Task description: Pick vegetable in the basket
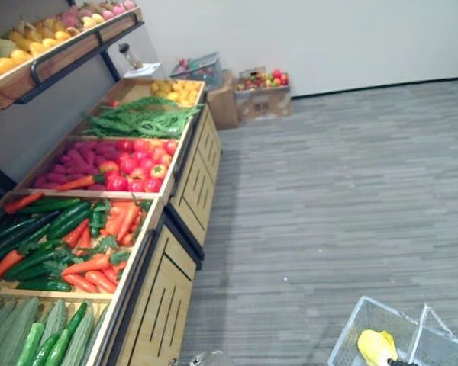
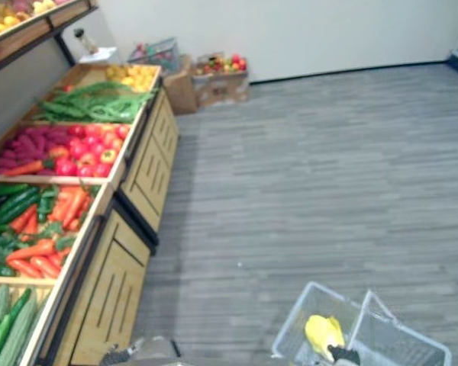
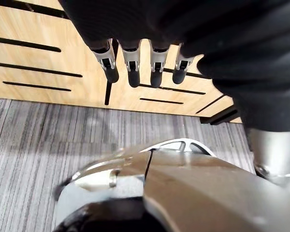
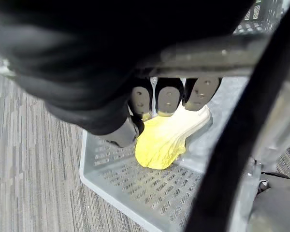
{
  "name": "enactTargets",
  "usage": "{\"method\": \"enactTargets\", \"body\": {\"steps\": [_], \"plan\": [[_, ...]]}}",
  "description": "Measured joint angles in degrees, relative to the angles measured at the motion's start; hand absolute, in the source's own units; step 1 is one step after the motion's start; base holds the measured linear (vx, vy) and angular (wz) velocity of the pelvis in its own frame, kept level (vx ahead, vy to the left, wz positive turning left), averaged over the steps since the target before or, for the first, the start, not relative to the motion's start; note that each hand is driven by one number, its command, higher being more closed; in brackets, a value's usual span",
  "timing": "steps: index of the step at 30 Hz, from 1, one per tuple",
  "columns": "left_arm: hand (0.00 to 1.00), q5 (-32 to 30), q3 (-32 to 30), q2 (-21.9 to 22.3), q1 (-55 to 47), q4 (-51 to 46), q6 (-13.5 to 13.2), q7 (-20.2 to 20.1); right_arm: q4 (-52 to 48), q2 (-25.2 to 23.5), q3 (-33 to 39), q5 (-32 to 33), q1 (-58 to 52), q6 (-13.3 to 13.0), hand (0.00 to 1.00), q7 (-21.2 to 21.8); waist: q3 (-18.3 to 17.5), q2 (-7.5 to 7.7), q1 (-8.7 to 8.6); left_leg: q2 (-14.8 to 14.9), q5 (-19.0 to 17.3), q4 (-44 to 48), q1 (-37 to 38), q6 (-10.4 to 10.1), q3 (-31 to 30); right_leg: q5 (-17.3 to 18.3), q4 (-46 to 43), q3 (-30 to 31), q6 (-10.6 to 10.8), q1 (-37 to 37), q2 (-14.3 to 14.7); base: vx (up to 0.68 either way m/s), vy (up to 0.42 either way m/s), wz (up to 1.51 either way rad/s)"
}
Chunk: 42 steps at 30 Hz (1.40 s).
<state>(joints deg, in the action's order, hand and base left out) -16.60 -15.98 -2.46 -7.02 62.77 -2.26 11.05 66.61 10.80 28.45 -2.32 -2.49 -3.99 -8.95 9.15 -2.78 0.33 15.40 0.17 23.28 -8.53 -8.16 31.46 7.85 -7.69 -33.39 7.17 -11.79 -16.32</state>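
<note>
Fingers (image 4: 169, 99) of the right hand (image 4: 96, 82) are curled down onto the basket, above a yellow vegetable (image 4: 162, 142), with the thumb closing in from the other side, so from where I stand the basket looks gripped rather than merely touched. The vegetable sits inside the grey basket (image 4: 111, 169), over its perforated bottom, though I cannot tell whether it rests there or hangs just clear. Its long axis runs from a pale stalk end right under the fingertips to a yellow leafy end pointing away from them, down towards the basket bottom. That is the relation the next move turns on. The vegetable is directly beneath the right hand and already within the basket walls, so I would judge that the fingers only need to keep their hold on the basket. The basket is held above the grey floor (image 1: 328, 191) by the right hand at the robot's right, well apart from the wooden stand (image 1: 149, 229) on its left, where carrots (image 1: 99, 267) and cucumbers (image 1: 53, 221) lie in their bins. The left hand (image 3: 135, 24) hangs in front of the slotted cabinet (image 3: 38, 63) under that stand, its fingers loose and holding nothing, so the right hand is plainly the nearer one.
</note>
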Motion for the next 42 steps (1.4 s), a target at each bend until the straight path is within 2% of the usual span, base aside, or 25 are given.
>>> {"method": "enactTargets", "body": {"steps": [2, 3, 4, 6, 7, 10, 12, 13, 15, 16, 17, 18, 19, 20, 21, 23, 24, 29, 30, 31, 33, 35, 36, 39, 42], "plan": [[0.00, 0.0, 0.1, 0.3, -0.2, 0.0, 0.0, 0.0, -0.2, -0.3, 0.6, 0.0, -0.3, 0.0, 1.00, -0.3, 0.0, -0.75, -0.02, -4.5, 6.2, -12.8, 0.8, 2.1, 1.0, -0.6, 1.2, -1.6, 1.2, -2.0, 0.3, 0.28, 0.209, 0.37], [0.00, -0.1, -0.2, 1.1, -0.6, 0.0, 0.0, 0.0, -0.9, -0.3, 0.9, 0.0, -0.9, 0.1, 1.00, -0.4, -0.1, -1.92, 0.18, -5.9, 11.0, -17.9, 0.9, 5.7, 1.4, -0.2, 1.7, -2.1, 2.4, -3.3, 1.1, 0.29, 0.260, 0.59], [0.00, -0.6, -0.8, 0.6, -0.2, 0.0, 0.1, -0.1, -1.0, -2.2, 0.9, 0.0, -1.0, 0.1, 1.00, -0.6, -0.4, -0.69, -0.01, -8.1, 6.6, -18.9, 2.0, 11.5, 1.3, 0.8, 2.9, -2.9, 3.8, -5.5, 0.8, 0.28, 0.242, 0.65], [0.00, -0.7, -1.5, -0.1, 0.2, -0.5, 0.1, 0.0, -1.1, -3.3, -0.6, 0.0, -0.2, -0.1, 1.00, -0.5, -0.1, 1.47, 0.56, -9.8, 5.0, -18.7, 1.0, 10.2, 1.2, 1.4, 4.4, -2.7, 2.7, -5.6, 0.0, 0.20, 0.152, 0.41], [0.00, -0.8, -2.1, -0.4, 0.4, -1.2, 0.4, -0.1, -1.2, -4.0, -2.2, -0.1, 1.2, -0.2, 1.00, -0.3, 0.4, 2.34, 1.25, -10.6, 3.7, -18.2, 0.5, 10.6, 1.6, 1.2, 5.6, -2.0, 2.7, -6.1, -0.1, 0.16, 0.121, 0.13], [0.00, -1.9, -1.9, -0.5, -0.4, -1.2, 0.4, -0.1, -1.1, -4.4, -5.6, -0.9, 3.0, -0.2, 1.00, 0.5, 0.6, 3.40, 2.25, -11.1, 0.0, -14.7, 0.9, 11.0, 2.1, -0.2, 6.5, -1.1, 2.1, -8.5, -1.2, 0.10, 0.053, 0.09], [0.00, -2.2, -1.5, -0.5, -0.8, -1.1, 0.5, -0.1, -1.0, -4.3, -6.4, -2.0, 3.0, -0.2, 1.00, 0.7, 0.0, 3.07, 2.65, -12.0, -1.2, -14.1, 0.8, 11.1, 1.9, -0.1, 3.2, -1.0, 1.9, -7.9, -2.8, 0.08, 0.049, 0.16], [0.00, -2.3, -0.1, -0.4, -1.1, -1.1, 0.5, -0.2, -0.3, -3.7, -6.4, -2.4, 2.7, -0.3, 1.00, 0.8, -0.7, 2.23, 2.74, -12.5, -1.9, -14.5, 1.1, 11.5, 1.5, 0.1, -2.9, -0.6, 1.6, -5.7, -4.4, 0.07, 0.118, 0.32], [0.00, -2.3, 2.1, -1.1, -1.3, -1.2, 0.4, -0.2, -0.4, -3.7, -6.4, -2.7, 2.4, -0.4, 1.00, 0.9, -0.9, 2.42, 2.95, -14.3, -1.9, -16.7, 2.9, 11.5, 0.7, -0.3, -16.8, 1.8, 2.2, -0.6, -9.0, 0.10, 0.143, 0.44], [0.00, -2.3, 4.0, -2.3, -1.2, -1.3, 0.4, -0.4, -0.6, -4.1, -6.4, -2.6, 2.6, -0.4, 1.00, 0.8, -0.9, 3.78, 2.89, -16.0, -2.0, -17.3, 3.8, 11.6, -0.7, -2.6, -27.4, 5.8, 1.7, 4.0, -12.7, 0.13, 0.107, 0.75], [0.00, -2.2, 5.6, -3.0, -1.2, -1.3, 0.4, -0.4, -0.7, -3.7, -6.3, -2.5, 2.7, -0.5, 1.00, 0.8, -0.8, 4.52, 2.77, -17.5, -2.5, -17.8, 5.1, 12.4, -3.2, -8.8, -35.1, 10.7, 0.5, 7.3, -14.0, 0.16, 0.086, 0.88], [0.00, -2.2, 6.1, -3.2, -1.2, -1.3, 0.4, -0.4, -0.6, -3.5, -6.4, -2.4, 2.6, -0.6, 1.00, 0.8, -0.9, 4.51, 2.65, -18.0, -2.7, -18.6, 6.2, 12.6, -4.9, -11.7, -38.2, 13.2, 1.1, 8.2, -13.6, 0.22, 0.059, 1.07], [0.00, -2.0, 7.1, -3.6, -1.1, -1.7, 0.4, -0.2, -0.4, -3.7, -6.3, -2.3, 2.5, -1.2, 1.00, 0.7, -0.7, 4.06, 2.32, -18.4, -2.6, -19.8, 8.1, 12.7, -8.0, -8.6, -44.3, 16.4, 2.2, 10.4, -11.6, 0.19, 0.029, 0.89], [0.00, -1.9, 7.1, -3.6, -1.0, -2.0, 0.4, -0.2, -0.4, -3.9, -6.4, -2.3, 2.4, -1.6, 1.00, 0.9, -0.7, 4.25, 2.21, -18.5, -2.6, -20.3, 8.9, 12.8, -9.3, -4.6, -46.5, 17.0, 2.0, 11.9, -10.4, 0.27, 0.004, 1.31], [0.00, -1.6, 8.2, -4.1, -1.0, -2.1, 0.5, -0.1, -1.6, -4.4, -6.5, -2.0, 2.3, -2.1, 1.00, 1.3, -0.5, 4.19, 1.99, -18.4, -2.6, -20.9, 10.8, 12.8, -13.8, 4.5, -46.6, 14.9, 0.7, 14.2, -6.7, 0.21, -0.025, 1.13], [0.00, -1.5, 9.1, -4.3, -0.5, -2.2, 0.5, -0.1, -1.6, -4.3, -6.2, -1.9, 1.7, -2.2, 1.00, 1.3, -0.4, 4.00, 1.95, -18.4, -2.6, -21.0, 11.7, 12.8, -17.3, 7.3, -42.0, 13.2, 0.1, 14.9, -4.8, 0.20, -0.072, 1.40], [0.00, -0.8, 9.4, -3.9, 0.8, -2.1, 0.3, -0.1, -2.7, -4.3, -4.6, -1.1, 0.5, -2.5, 1.00, 1.3, -0.4, 3.39, 1.74, -18.6, -2.6, -20.9, 11.9, 12.8, -22.7, 7.7, -30.8, 14.4, -0.2, 15.9, -2.6, 0.21, -0.145, 1.64], [0.00, 0.2, 5.9, -2.6, 1.6, -2.1, 0.1, -0.1, -2.8, -4.4, 1.5, -1.1, 0.0, -2.0, 1.00, 1.1, -0.1, 3.22, 2.11, -18.3, -2.8, -20.8, 11.7, 12.6, -29.7, 4.8, -9.1, 23.3, 3.0, 16.4, -1.7, 0.18, -0.232, 1.41], [0.00, 0.4, 4.3, -2.4, 1.3, -2.3, -0.1, -0.1, -2.8, -4.7, 2.1, -1.1, 0.1, -1.7, 1.00, 1.3, 0.0, 3.80, 2.25, -18.4, -3.1, -20.6, 11.5, 12.1, -30.6, 4.5, -7.0, 23.7, 3.0, 15.9, -2.1, 0.20, -0.417, 1.13], [0.00, 0.8, 2.9, -2.6, 0.9, -2.3, -0.2, -0.1, -2.6, -5.5, 2.8, -1.1, 0.0, -1.4, 1.00, 1.4, 0.1, 5.50, 2.25, -18.9, -3.7, -19.8, 11.4, 11.1, -31.9, 3.5, -6.3, 23.5, 3.5, 14.7, -2.5, 0.24, -0.515, 1.58], [0.00, 0.8, 2.1, -2.3, 0.0, -2.3, -0.1, -0.1, -2.6, -5.4, 3.0, -1.1, -0.5, -1.3, 1.00, 1.4, 0.3, 5.08, 1.89, -17.6, -3.6, -20.1, 12.5, 9.0, -33.0, 2.2, -8.5, 20.8, 4.1, 13.3, -2.4, 0.24, -0.440, 1.25], [0.00, 2.7, 2.1, -0.9, -1.9, -2.1, -0.1, 0.0, -2.4, -3.8, 2.2, -1.3, -0.6, -1.1, 1.00, 1.7, 0.2, 2.53, 1.85, -14.8, -4.4, -17.7, 11.7, 5.5, -36.2, 2.4, -9.5, 16.4, 2.6, 10.3, -0.1, 0.18, -0.326, 0.84], [0.00, 2.9, 2.1, -0.8, -2.1, -2.0, -0.1, 0.0, -2.4, -3.8, 2.1, -1.4, -0.6, -1.0, 1.00, 1.8, 0.1, 2.19, 1.77, -14.1, -4.5, -16.3, 11.1, 4.9, -37.0, 2.8, -9.2, 14.8, 1.9, 9.5, 0.3, 0.15, -0.277, 1.01], [0.00, 3.0, 2.4, -1.2, -1.5, -2.0, -0.1, -0.1, -1.1, -3.8, 2.3, -1.8, -0.8, -1.0, 1.00, 1.9, 0.2, 2.59, 1.66, -11.5, -4.0, -8.4, 5.2, 4.1, -33.6, 3.6, -7.3, 7.1, 0.1, 6.3, 2.8, 0.14, -0.259, 1.08], [0.00, 3.1, 2.5, -1.3, -1.7, -2.1, -0.2, 0.3, -0.4, -3.7, 2.8, -1.7, -0.7, -0.2, 1.00, 1.9, 0.3, 2.75, 1.65, -9.0, -2.1, -6.5, 3.7, 4.1, -25.0, 3.6, -4.0, 1.5, -0.7, 1.9, 4.5, 0.12, -0.226, 0.77]]}}
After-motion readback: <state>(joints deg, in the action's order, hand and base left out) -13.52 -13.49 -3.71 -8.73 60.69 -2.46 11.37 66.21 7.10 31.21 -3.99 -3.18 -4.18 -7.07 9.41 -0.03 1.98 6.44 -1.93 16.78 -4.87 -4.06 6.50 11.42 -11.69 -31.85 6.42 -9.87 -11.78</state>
